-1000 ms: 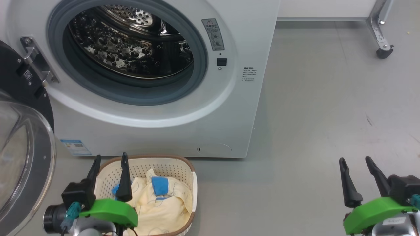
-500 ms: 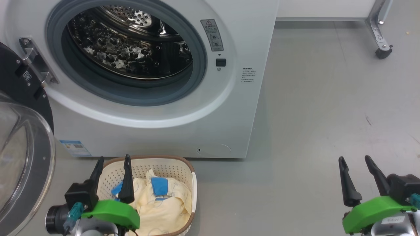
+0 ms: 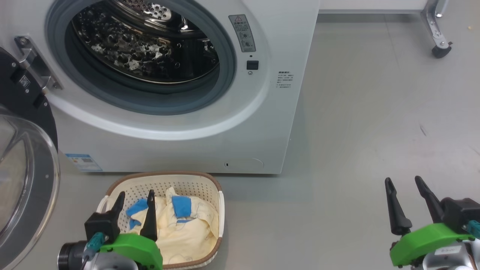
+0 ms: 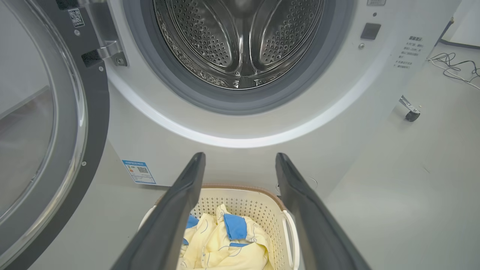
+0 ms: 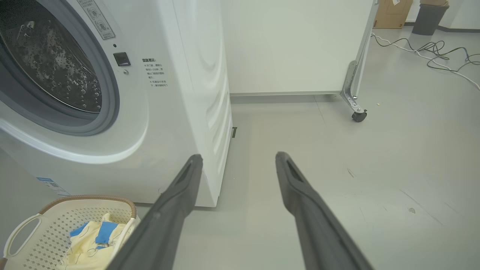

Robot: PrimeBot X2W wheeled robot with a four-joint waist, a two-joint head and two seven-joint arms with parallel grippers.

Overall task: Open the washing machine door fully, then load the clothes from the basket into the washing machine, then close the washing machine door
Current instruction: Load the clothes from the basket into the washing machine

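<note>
At the far left, the washing machine door (image 3: 26, 165) is seen swung wide open, its black rim and clear glass bowl facing outward. The left pincer (image 3: 135, 198) is held fully spread over the basket (image 3: 210, 180), gripping nothing. The clothes (image 3: 180, 225), pale yellow with blue patches, are heaped inside the basket, which is set on the floor just before the washing machine (image 3: 225, 123). The steel drum is exposed. The right pincer (image 3: 404, 183) is likewise spread wide and empty above bare floor.

Grey floor (image 3: 375, 123), washing machine (image 3: 273, 123) standing on it, basket (image 3: 187, 179) just before it
</note>
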